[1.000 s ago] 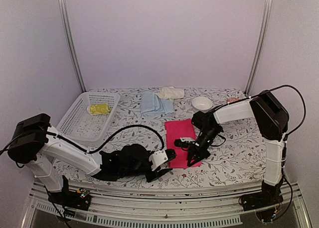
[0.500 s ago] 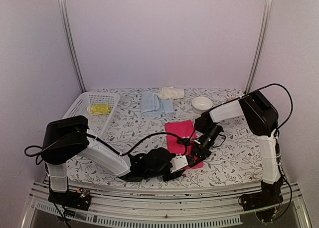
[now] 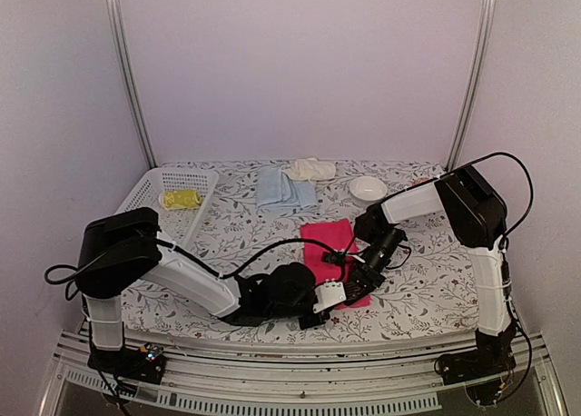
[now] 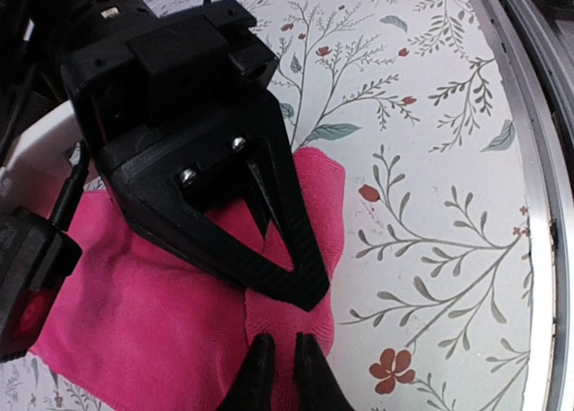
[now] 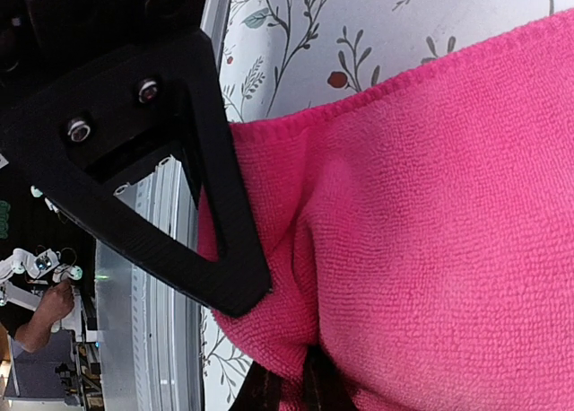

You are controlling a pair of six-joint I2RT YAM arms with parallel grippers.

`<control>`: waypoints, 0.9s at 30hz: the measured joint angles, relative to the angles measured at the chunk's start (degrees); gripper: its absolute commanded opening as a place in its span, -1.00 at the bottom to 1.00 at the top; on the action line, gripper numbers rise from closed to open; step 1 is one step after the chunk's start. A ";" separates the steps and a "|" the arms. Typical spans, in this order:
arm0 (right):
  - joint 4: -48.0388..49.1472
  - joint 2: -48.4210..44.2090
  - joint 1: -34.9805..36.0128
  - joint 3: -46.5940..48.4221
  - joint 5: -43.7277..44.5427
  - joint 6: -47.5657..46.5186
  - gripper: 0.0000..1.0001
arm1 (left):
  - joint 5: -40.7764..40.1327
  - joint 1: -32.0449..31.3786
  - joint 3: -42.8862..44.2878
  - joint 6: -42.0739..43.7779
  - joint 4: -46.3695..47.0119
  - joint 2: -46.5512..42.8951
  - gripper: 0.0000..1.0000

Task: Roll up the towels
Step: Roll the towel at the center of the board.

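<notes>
The left pincer has slid in, nipping the fuzzy pink towel.

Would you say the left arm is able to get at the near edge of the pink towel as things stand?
Likely yes: the left gripper is at that edge of the pink towel, seemingly pinching a fold, with the right gripper close beside but not blocking it.

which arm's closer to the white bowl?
Right. The right arm passes just on the near side of the white bowl; the left arm lies along the table's near edge.
</notes>
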 measured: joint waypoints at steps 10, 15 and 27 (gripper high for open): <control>-0.33 0.00 -0.02 -0.02 -0.11 0.00 -0.82 | -0.09 0.66 0.50 -0.92 -0.85 0.22 -0.73; -0.59 0.00 -0.04 -0.02 -0.17 0.17 -0.59 | 1.49 0.96 0.61 -1.44 -1.16 0.70 -1.00; 1.90 -20.31 -9.64 -6.01 1.20 1.29 -0.19 | 16.17 6.45 7.69 -10.75 -11.02 1.73 -1.00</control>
